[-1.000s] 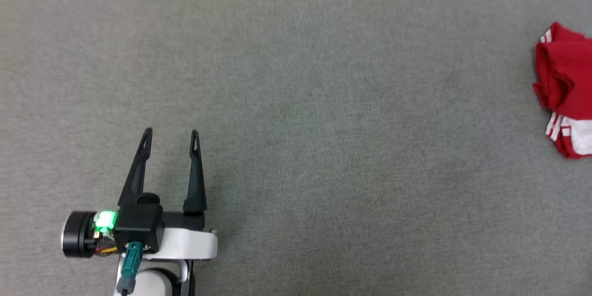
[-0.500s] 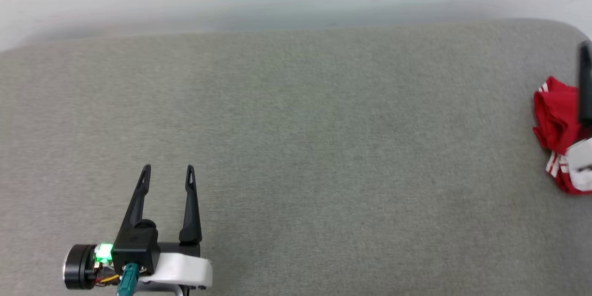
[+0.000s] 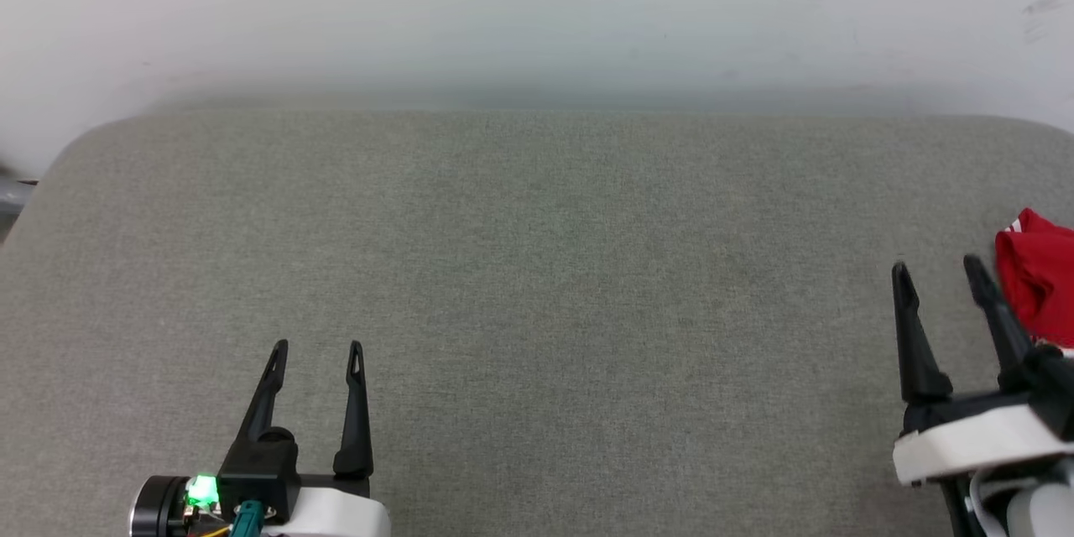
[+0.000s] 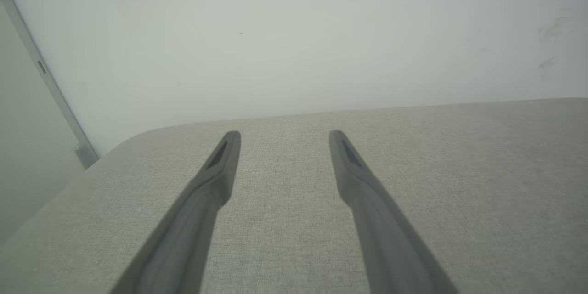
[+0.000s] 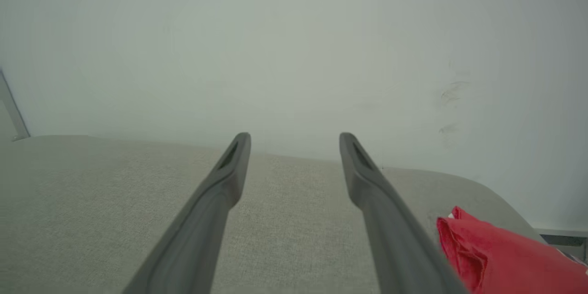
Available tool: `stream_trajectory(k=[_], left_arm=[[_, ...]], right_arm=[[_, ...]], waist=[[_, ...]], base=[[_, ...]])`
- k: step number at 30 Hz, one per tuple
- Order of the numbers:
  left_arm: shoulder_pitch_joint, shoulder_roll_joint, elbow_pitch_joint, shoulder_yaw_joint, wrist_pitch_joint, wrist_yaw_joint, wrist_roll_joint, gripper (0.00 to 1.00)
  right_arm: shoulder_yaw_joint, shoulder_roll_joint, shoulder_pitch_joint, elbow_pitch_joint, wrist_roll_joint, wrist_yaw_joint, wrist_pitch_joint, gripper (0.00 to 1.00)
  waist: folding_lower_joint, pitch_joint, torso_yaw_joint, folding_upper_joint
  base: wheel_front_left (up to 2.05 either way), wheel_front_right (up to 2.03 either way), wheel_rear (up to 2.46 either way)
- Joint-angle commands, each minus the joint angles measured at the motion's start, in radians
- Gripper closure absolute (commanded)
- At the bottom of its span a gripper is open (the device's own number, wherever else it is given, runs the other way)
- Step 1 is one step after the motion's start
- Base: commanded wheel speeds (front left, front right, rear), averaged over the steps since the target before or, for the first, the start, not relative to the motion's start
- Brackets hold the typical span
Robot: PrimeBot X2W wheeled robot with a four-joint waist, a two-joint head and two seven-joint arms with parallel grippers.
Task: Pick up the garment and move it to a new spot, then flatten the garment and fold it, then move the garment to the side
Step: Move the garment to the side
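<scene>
The red garment [image 3: 1040, 285] lies bunched on the grey surface [image 3: 537, 268] — just beside the right gripper [image 3: 935, 263] and its spread fingers [image 3: 996, 315].

Bright, even, diffuse light. Grey woven fabric pad [image 3: 537, 285] sharp at centre; soft shadow band on pale matte wall [image 3: 537, 8] just beyond pad's far edge. Wrist views: long dark fingers [image 4: 216, 183] above pad blurred.
</scene>
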Motion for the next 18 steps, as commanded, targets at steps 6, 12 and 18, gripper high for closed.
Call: stream_trajectory(k=[6,12,18], left_arm=[[0.022,-0.006,0.014,-0.005,-0.002,-0.017,0.008,0.00],[0.041,-0.010,0.018,-0.010,-0.002,-0.025,0.010,0.00],[0.052,-0.010,0.016,-0.009,-0.002,-0.035,0.010,0.00]], right_arm=[[-0.021,0.038,0.095,-0.020,0.006,-0.002,-0.006,0.00],[-0.029,0.065,0.154,-0.046,0.000,-0.002,-0.008,0.00],[-0.033,0.085,0.205,-0.069,-0.001,-0.001,-0.007,0.00]], waist=[[0.0002,-0.024,0.007,0.0000],[0.0002,-0.050,0.005,0.0000],[0.0002,-0.068,0.009,0.0000]], base=[[0.00,0.00,0.00],[0.00,0.00,0.00],[0.00,0.00,0.00]])
